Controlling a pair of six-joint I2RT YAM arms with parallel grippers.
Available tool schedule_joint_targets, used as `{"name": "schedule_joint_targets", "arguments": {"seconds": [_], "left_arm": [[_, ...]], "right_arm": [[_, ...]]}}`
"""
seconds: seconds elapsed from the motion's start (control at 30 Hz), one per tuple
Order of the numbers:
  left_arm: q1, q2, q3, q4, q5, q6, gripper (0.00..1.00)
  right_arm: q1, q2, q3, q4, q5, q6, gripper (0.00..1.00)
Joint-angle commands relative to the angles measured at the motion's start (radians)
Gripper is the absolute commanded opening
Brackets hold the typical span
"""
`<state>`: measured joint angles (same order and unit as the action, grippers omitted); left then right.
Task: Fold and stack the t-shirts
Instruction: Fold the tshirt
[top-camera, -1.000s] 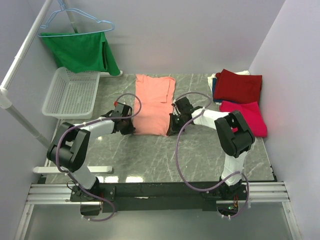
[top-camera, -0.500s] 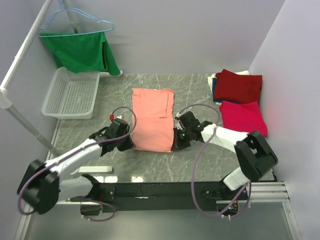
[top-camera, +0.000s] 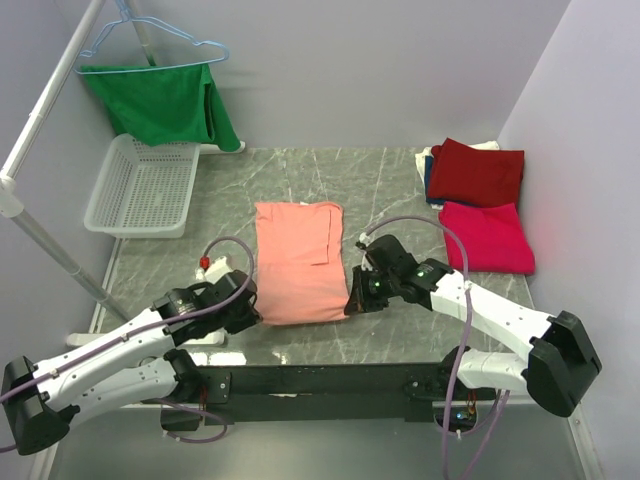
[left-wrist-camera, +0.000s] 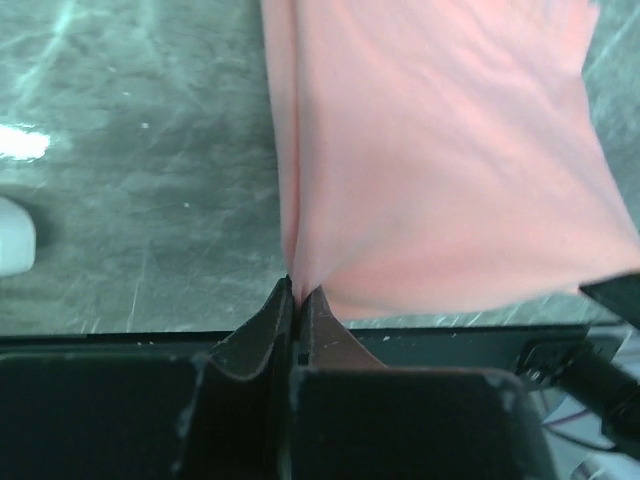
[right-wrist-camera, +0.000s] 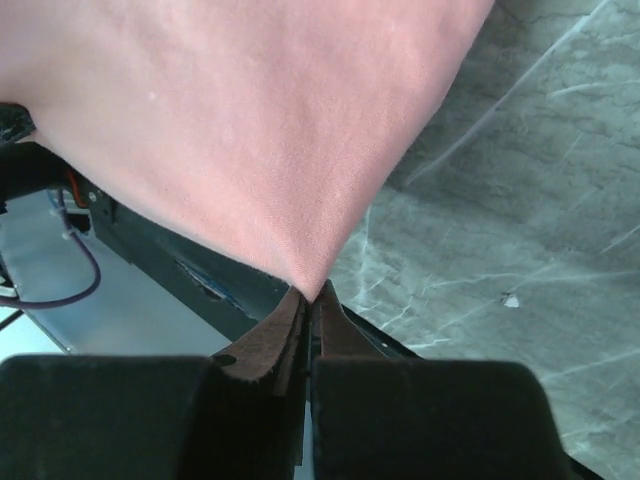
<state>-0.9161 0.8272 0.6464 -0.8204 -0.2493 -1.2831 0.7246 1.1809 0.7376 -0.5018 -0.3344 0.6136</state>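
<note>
The salmon-pink t-shirt (top-camera: 295, 262) lies folded lengthwise in the middle of the marble table. My left gripper (top-camera: 252, 311) is shut on its near left corner; in the left wrist view the cloth (left-wrist-camera: 440, 150) runs up from the closed left gripper (left-wrist-camera: 297, 293). My right gripper (top-camera: 352, 302) is shut on its near right corner, and the right wrist view shows the cloth (right-wrist-camera: 250, 120) pinched in the right gripper (right-wrist-camera: 311, 292). The dark red t-shirt (top-camera: 478, 172) and the crimson-pink t-shirt (top-camera: 487, 236) lie folded at the right.
A white mesh basket (top-camera: 140, 187) stands at the back left. A green garment (top-camera: 160, 103) hangs on a light-blue hanger (top-camera: 150, 38) above it. A white pole (top-camera: 45, 130) slants along the left side. The table's near edge (top-camera: 330, 345) is just below the grippers.
Both grippers have pulled the salmon-pink t-shirt toward the near edge of the table. Both arms have drawn back and stretched out low.
</note>
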Motion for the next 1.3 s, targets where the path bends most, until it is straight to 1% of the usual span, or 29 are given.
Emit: {"name": "schedule_joint_targets", "arguments": {"seconds": [0.0,0.17,0.23,0.4,0.6,0.7,0.8,0.83,0.87,1.0,1.03,1.1,1.13,1.2,1.23,1.27], "left_arm": [[-0.009,0.027,0.067,-0.135,-0.116,-0.094,0.01],[-0.01,0.111,0.128,-0.143,-0.165,-0.091,0.01],[-0.01,0.15,0.174,-0.17,-0.191,-0.09,0.01],[-0.01,0.197,0.294,-0.218,-0.318,-0.076,0.01],[-0.003,0.315,0.435,-0.261,-0.465,-0.042,0.01],[0.011,0.384,0.484,-0.269,-0.505,-0.025,0.01],[0.057,0.424,0.506,-0.22,-0.518,0.025,0.01],[0.075,0.44,0.509,-0.198,-0.515,0.066,0.01],[0.118,0.446,0.512,-0.183,-0.515,0.082,0.01],[0.215,0.489,0.538,-0.082,-0.524,0.172,0.01],[0.252,0.51,0.542,-0.056,-0.521,0.218,0.01],[0.284,0.535,0.552,0.001,-0.512,0.273,0.01],[0.313,0.568,0.556,0.062,-0.504,0.324,0.01],[0.338,0.611,0.574,0.125,-0.478,0.378,0.01],[0.359,0.662,0.584,0.177,-0.466,0.433,0.01],[0.367,0.691,0.613,0.199,-0.449,0.453,0.01]], "right_arm": [[0.006,-0.035,0.06,-0.072,0.049,0.014,0.0],[0.006,-0.02,0.117,-0.109,0.11,0.003,0.0],[0.004,-0.012,0.163,-0.133,0.139,-0.002,0.0],[-0.008,0.025,0.29,-0.169,0.216,-0.034,0.0],[-0.065,0.117,0.413,-0.152,0.233,-0.075,0.0],[-0.105,0.173,0.462,-0.132,0.207,-0.098,0.0],[-0.132,0.236,0.502,-0.11,0.19,-0.112,0.0],[-0.151,0.271,0.513,-0.104,0.183,-0.114,0.0],[-0.16,0.289,0.522,-0.096,0.17,-0.117,0.0],[-0.195,0.377,0.588,-0.073,0.143,-0.12,0.0],[-0.205,0.394,0.6,-0.072,0.141,-0.123,0.0],[-0.218,0.445,0.635,-0.064,0.132,-0.124,0.0],[-0.223,0.463,0.649,-0.063,0.129,-0.126,0.0],[-0.24,0.526,0.692,-0.06,0.127,-0.126,0.0],[-0.246,0.549,0.706,-0.06,0.124,-0.123,0.0],[-0.258,0.569,0.736,-0.058,0.12,-0.121,0.0]]}}
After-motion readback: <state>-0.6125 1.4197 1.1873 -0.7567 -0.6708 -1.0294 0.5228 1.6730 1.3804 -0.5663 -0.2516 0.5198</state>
